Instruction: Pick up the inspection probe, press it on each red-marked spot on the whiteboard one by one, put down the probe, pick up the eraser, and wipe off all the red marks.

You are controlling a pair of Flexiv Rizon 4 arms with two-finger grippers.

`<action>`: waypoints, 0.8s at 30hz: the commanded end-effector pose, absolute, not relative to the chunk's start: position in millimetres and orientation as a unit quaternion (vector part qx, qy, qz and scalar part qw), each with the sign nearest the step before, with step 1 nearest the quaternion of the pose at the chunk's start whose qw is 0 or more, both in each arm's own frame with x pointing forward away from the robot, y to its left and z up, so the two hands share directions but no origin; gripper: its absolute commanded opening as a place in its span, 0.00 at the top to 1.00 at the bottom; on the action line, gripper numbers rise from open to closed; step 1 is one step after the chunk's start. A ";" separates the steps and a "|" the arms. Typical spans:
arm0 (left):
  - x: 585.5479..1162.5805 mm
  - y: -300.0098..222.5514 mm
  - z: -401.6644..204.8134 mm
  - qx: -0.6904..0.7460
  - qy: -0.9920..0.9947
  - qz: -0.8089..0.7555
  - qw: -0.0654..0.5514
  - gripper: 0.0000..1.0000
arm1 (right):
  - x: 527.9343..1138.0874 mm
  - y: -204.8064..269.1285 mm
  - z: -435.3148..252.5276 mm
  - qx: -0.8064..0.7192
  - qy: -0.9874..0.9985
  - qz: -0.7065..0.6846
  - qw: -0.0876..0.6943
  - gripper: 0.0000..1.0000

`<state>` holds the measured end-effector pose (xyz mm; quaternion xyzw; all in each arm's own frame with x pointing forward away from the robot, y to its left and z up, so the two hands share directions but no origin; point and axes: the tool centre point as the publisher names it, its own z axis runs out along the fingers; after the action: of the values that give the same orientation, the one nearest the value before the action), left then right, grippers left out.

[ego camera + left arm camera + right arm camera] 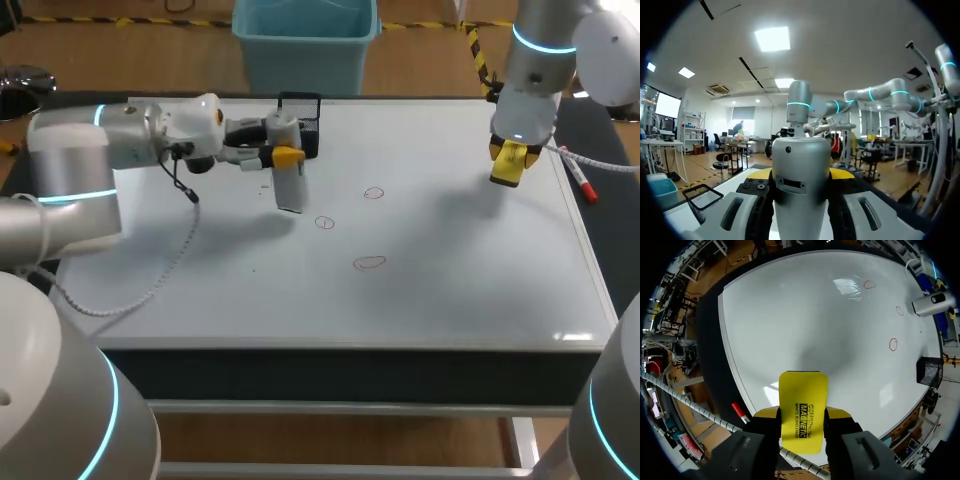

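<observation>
Surface (330, 385) carried the whiteboard (450, 290), which covered nearly all of it. Three red marks were on the board, all intact: one (373, 193) toward the back, one (325, 222) a bit left and nearer, one (369, 263) nearest the front. All were thin ring outlines, well apart from both tools.

Left arm (70, 160) came in along the board's back-left. Left tool (801, 175) pinched the probe (800, 165), a silver round-headed cylinder, one finger on each side. In the head view the probe hung down from the tool over the back-left part of the board, left of the marks. Could not tell whether its tip touched the board. Basket (298, 100), black mesh, sat at the back edge just behind the left tool. Grey cable (165, 275) from the left arm drooped onto the board's left side.

Right arm (535, 60) stood over the back-right corner. Right tool (802, 415) clamped the eraser (803, 390), yellow, from both sides, its free end sticking out past the fingertips. Eraser was held clear above the board; its shadow fell on bare board to the left. Marker (583, 183), white with a red cap, lay along the right edge near the right tool.
</observation>
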<state>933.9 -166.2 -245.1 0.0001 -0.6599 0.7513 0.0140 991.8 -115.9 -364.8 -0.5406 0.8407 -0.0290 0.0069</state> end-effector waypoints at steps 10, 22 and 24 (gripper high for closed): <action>930.0 -191.7 -254.3 0.000 -0.659 0.752 0.029 1.00 | 991.6 -116.6 -364.0 -0.541 0.840 -0.030 0.007 1.00; 929.3 -206.4 -269.2 0.001 -0.663 0.747 0.049 1.00 | 991.6 -116.6 -364.0 -0.541 0.840 -0.030 0.007 1.00; 930.5 -208.0 -269.8 0.001 -0.664 0.746 0.051 1.00 | 991.6 -116.6 -364.0 -0.541 0.840 -0.030 0.007 1.00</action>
<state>925.4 -203.7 -267.5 0.0037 -0.6653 0.7450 0.0471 991.8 -115.8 -364.8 -0.5406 0.8407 -0.0290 0.0070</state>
